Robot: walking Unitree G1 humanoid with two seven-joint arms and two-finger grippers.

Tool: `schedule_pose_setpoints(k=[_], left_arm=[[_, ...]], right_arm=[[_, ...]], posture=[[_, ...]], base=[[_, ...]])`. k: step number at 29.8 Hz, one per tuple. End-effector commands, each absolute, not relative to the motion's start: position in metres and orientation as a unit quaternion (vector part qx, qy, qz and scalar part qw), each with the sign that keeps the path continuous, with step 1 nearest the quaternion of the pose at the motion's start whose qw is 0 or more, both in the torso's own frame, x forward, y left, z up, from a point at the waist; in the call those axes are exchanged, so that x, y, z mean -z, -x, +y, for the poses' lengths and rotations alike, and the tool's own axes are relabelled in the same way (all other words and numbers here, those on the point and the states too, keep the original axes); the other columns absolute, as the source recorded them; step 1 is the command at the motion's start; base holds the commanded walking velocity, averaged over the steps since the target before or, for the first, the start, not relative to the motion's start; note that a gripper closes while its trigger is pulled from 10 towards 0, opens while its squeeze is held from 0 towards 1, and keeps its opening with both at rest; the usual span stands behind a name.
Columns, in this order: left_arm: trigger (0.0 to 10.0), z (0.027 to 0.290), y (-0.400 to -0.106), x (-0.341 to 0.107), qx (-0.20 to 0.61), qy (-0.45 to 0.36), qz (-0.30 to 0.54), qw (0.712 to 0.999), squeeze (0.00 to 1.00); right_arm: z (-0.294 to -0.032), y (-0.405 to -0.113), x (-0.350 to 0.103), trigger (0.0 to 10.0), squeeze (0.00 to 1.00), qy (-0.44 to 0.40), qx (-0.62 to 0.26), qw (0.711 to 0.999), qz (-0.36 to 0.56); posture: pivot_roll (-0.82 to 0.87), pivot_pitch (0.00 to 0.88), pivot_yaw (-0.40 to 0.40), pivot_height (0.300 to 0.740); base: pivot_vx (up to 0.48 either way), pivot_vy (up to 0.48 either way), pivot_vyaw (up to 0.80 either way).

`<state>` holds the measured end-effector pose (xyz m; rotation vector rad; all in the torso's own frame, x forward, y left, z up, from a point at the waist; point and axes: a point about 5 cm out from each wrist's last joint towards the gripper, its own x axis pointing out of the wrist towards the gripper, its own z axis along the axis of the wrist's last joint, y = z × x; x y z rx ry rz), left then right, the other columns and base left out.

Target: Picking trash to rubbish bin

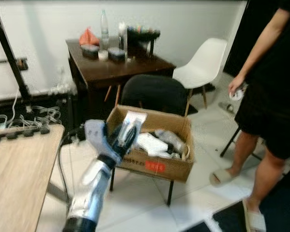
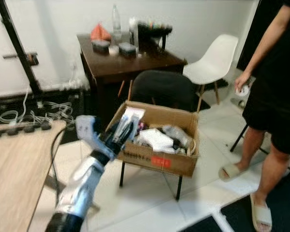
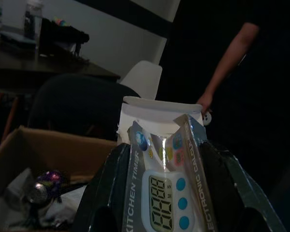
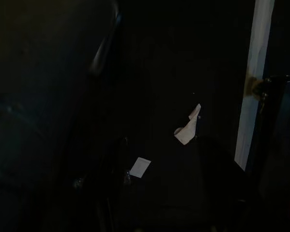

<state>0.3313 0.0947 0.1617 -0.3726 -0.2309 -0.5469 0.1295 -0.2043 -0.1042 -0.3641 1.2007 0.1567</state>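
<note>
Standing just to the right of the scene, a person (image 1: pixel 266 96) in dark shorts is occupying the floor beside the bin, so any swing of the arm is best kept short and away from that side. The wooden tabletop (image 1: pixel 19 169) is lying at the robot's left, and a black chair (image 1: pixel 154 92) is carrying the cardboard box (image 1: pixel 157 166) that is serving as the rubbish bin, already holding white wrappers and crumpled clear plastic. The left arm is reaching forward, and the left gripper (image 1: pixel 127 129) is clamping its two black fingers on a kitchen timer package (image 3: pixel 165 179), which is standing up between them at the box's near left corner, roughly over the rim. Judging from this, the step in hand is the drop. Doing it well is a matter of carrying the package a little further in, past the cardboard wall and over the open middle, before the fingers are parted; releasing at the rim is risking a bounce to the floor. Keeping the package low over the contents is also helping, since the box looks lightly perched on the seat. The right gripper is moving in shade, and whether it is open cannot be told.
</note>
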Motion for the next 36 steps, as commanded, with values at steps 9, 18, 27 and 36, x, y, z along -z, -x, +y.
schedule_pose_setpoints(k=[9, 18, 27, 36], left_arm=[[10.0, 0.088, -0.33, -0.163, 0.283, 0.178, -0.116, 0.935, 0.0], [10.0, 0.085, -0.329, -0.162, 0.286, 0.18, -0.114, 0.934, 0.0], [10.0, 0.081, -0.331, -0.159, 0.286, 0.168, -0.104, 0.938, 0.0], [10.0, 0.074, -0.339, -0.126, 0.238, -0.015, -0.015, 0.971, 0.0]], right_arm=[[-0.197, -0.125, 0.107, 10.0, 0.0, 0.158, -0.081, 0.805, 0.566], [-0.194, -0.127, 0.106, 10.0, 0.0, 0.155, -0.083, 0.806, 0.565], [-0.194, -0.129, 0.106, 10.0, 0.0, 0.152, -0.08, 0.808, 0.563], [-0.195, -0.127, 0.106, 10.0, 0.0, 0.152, -0.08, 0.807, 0.565]], posture=[[-0.11, 0.089, 0.044, 0.74], [-0.11, 0.093, 0.047, 0.74], [-0.12, 0.09, 0.05, 0.74], [-0.11, 0.09, 0.048, 0.74]], base=[[0.395, 0.0, -0.43], [0.395, 0.0, 0.0], [0.394, 0.0, 0.0], [0.042, 0.0, 0.0]])
